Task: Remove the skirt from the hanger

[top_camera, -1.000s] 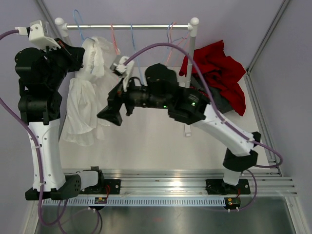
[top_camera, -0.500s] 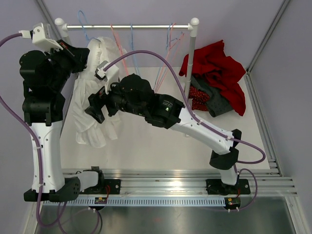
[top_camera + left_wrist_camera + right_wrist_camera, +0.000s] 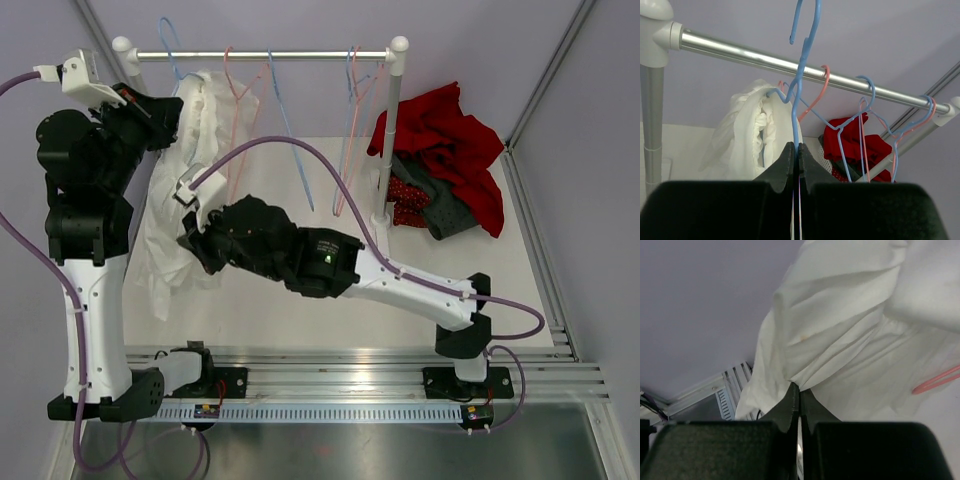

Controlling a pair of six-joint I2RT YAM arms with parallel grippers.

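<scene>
Hanging from the blue hanger (image 3: 799,95) at the left end of the clothes rail (image 3: 290,54), the white skirt (image 3: 160,240) is draping down in folds. The left gripper (image 3: 796,157) is clamping one shoulder of the hanger, jaws fully closed; the right gripper (image 3: 796,395) is pinching a skirt fold, jaws closed.

You see a clothes rail (image 3: 270,55) spanning the back between white posts (image 3: 389,120). Pink hangers (image 3: 828,77) and blue hangers (image 3: 873,91) hang along it. Right of the right post, a red garment (image 3: 450,135) lies heaped over grey cloth (image 3: 445,218) on the table (image 3: 300,320).
</scene>
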